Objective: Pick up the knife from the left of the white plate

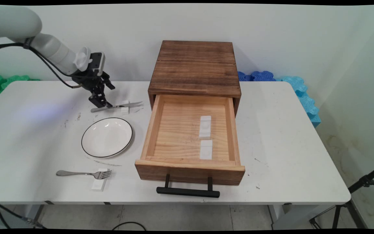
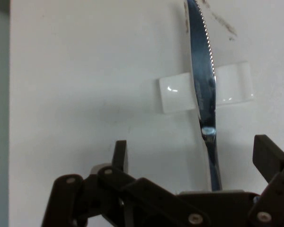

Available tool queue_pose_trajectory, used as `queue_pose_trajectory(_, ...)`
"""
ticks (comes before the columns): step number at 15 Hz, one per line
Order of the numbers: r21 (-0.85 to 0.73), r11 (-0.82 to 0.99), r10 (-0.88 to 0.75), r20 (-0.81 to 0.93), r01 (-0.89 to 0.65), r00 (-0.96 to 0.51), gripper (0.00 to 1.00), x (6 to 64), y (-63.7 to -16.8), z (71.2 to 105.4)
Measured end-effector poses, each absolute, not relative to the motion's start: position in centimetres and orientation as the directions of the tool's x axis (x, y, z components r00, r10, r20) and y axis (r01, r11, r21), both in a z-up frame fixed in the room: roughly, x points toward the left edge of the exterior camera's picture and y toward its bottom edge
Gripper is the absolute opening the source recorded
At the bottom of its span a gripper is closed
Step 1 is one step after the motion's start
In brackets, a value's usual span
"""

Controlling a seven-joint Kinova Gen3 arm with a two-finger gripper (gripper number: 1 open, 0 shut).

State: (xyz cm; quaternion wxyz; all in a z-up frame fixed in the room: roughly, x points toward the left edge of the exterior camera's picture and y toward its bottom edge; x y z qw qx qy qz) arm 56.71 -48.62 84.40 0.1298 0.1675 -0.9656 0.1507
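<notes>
Hovering low over the desk's (image 1: pixel 287 136) rear left part, the claw (image 1: pixel 101 103) is above the handle end of a knife (image 1: pixel 118 106). In the hand view its fingers (image 2: pixel 119 151) are spread apart with the handle running up between them, not clamped on anything. Neither finger touches the metal.

The knife's blade lies across a small white rest (image 1: pixel 125 111), serrated edge showing. Just in front of that sits an empty white plate (image 1: pixel 106 137) with a dark rim. Nearer the front edge a fork (image 1: pixel 83 174) has its tines propped on another rest (image 1: pixel 98 185).

Mid-desk is a wooden box (image 1: pixel 195 66) with its drawer (image 1: pixel 149 130) pulled wide open toward the front edge. Two more white rests (image 1: pixel 205 126) lie inside it, right of centre.
</notes>
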Motion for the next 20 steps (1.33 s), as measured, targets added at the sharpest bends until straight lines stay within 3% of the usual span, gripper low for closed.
queue_pose_trajectory(20,-0.134,0.922,-0.312,0.298,-0.364,-0.902,1.00,56.5,-51.6,82.2)
